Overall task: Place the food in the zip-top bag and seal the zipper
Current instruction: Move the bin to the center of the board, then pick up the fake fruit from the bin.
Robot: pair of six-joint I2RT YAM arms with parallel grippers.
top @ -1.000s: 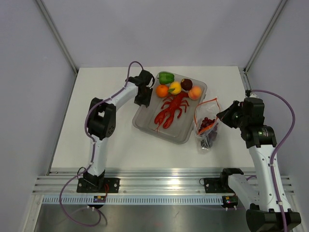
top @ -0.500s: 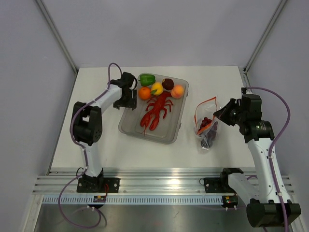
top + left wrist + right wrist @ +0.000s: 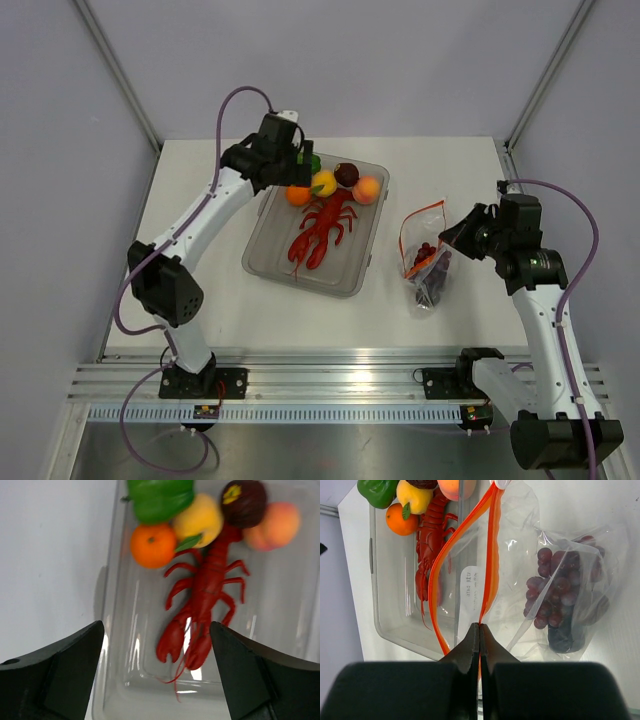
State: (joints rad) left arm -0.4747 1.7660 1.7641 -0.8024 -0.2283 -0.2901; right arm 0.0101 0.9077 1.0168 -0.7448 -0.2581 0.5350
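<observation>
A white table (image 3: 200, 250) stands inside pale grey walls, with both arms bolted at its near edge. The left gripper (image 3: 156, 630) hangs over the far left part of a clear-grey plastic tray (image 3: 112, 605). Its jaws are spread wide and there is nothing between them.

In the left wrist view, a red lobster (image 3: 205, 605) lies lengthwise in the tray below the gripper. Past its tail the smaller pieces crowd the far end:
- an orange (image 3: 152, 545) is beside a green pepper (image 3: 160, 497);
- a yellow fruit (image 3: 200, 520) touches both of them;
- a dark plum (image 3: 244, 500) is next along;
- a peach (image 3: 277, 525) sits against the plum.

The right gripper (image 3: 480, 632) is pinched closed on the zipper (image 3: 492, 545), partway along the right-hand red-orange strip. It holds that strip apart from the other, so the mouth of the zip-top bag (image 3: 520, 555) gapes open.

The bag rests crumpled on the table to the right of the tray. The overhead view shows bare table between the two. Purple grapes (image 3: 560, 587) lie inside the bag toward its bottom. A darker lump lies under them, and what it is cannot be told.
</observation>
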